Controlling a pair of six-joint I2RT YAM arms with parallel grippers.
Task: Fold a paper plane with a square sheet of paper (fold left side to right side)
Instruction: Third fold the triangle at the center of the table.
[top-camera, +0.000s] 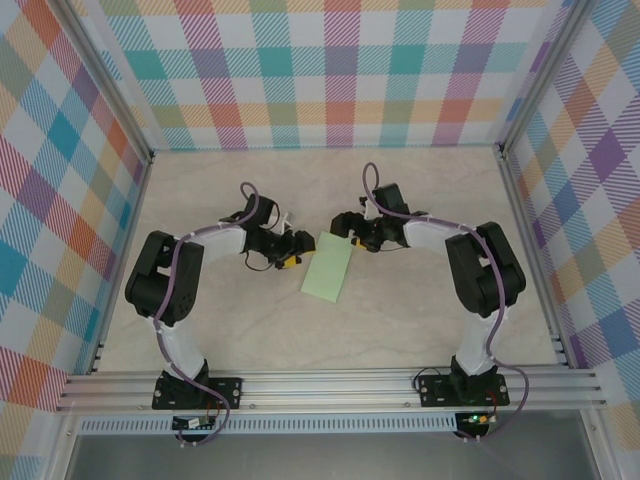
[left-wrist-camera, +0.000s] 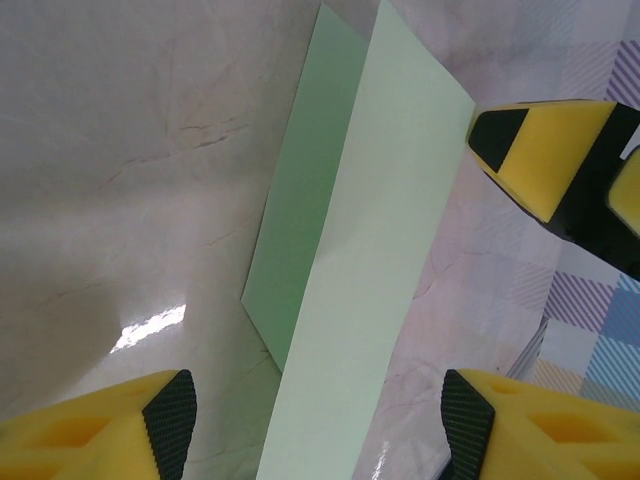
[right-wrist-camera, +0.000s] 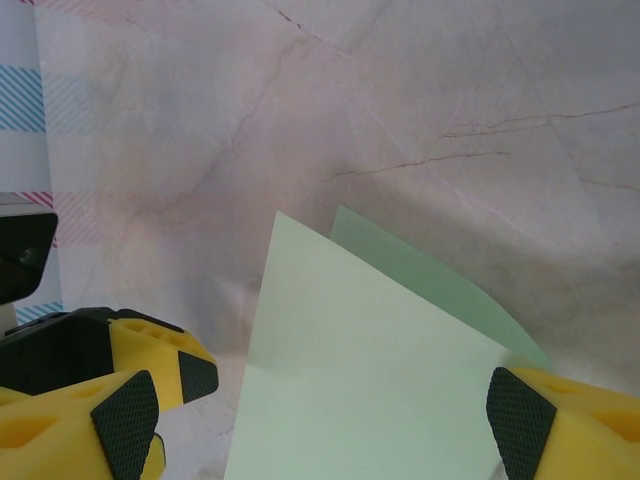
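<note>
no readable text, labels or numbers anywhere, square sheet of paper (top-camera: 329, 270) plain and unmarked

Between the yellow plastic fingers (left-wrist-camera: 70, 440) and black cross-hatched pads (left-wrist-camera: 172, 415) of the left gripper (left-wrist-camera: 315, 410), the square sheet of paper (left-wrist-camera: 350, 280) is smooth and matt; the table (left-wrist-camera: 120, 150) under it is glossy and marble-veined.

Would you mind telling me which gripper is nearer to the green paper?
Right, narrowly. The right gripper sits at the far corner of the green paper, seemingly touching it. The left gripper is just off the paper's left edge, with a small gap.
</note>
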